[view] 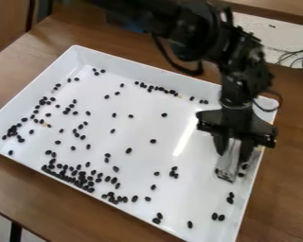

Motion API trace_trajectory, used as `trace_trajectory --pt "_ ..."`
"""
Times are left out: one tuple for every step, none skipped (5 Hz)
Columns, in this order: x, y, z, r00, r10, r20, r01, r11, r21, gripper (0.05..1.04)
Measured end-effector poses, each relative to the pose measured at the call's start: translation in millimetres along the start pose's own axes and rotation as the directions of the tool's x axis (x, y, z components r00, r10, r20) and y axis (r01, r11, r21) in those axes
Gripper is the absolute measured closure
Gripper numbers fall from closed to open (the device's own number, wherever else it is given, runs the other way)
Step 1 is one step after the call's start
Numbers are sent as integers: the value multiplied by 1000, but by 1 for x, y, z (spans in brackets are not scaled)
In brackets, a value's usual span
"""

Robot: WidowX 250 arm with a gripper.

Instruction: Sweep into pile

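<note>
The gripper (234, 150), right of frame, is pinching a clear scraper (228, 163), fingers slightly parted around it. Black beans (81, 180) are littering the white tray (195, 189), densest lower left — good sweeping is demanding a level edge, slow strokes thither.

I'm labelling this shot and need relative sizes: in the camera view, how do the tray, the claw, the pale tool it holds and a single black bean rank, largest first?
1. Tray, by far the largest
2. Claw, wider than what it holds
3. Pale tool, a narrow strip
4. Black bean, a small speck
</note>
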State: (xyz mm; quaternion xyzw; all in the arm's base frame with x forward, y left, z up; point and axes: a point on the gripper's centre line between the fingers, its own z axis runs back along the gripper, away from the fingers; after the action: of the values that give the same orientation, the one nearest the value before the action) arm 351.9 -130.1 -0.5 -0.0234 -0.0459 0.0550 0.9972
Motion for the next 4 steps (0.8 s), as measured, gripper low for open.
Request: trace_trajectory --pt "10 50 -4 999 48 4 -48 999 13 730" --pt "14 89 -5 998 67 1 -67 998 21 730" --pt "18 131 -2 995 101 -3 -100 995 24 730" --pt "17 167 0 992 127 -25 -126 991 35 730"
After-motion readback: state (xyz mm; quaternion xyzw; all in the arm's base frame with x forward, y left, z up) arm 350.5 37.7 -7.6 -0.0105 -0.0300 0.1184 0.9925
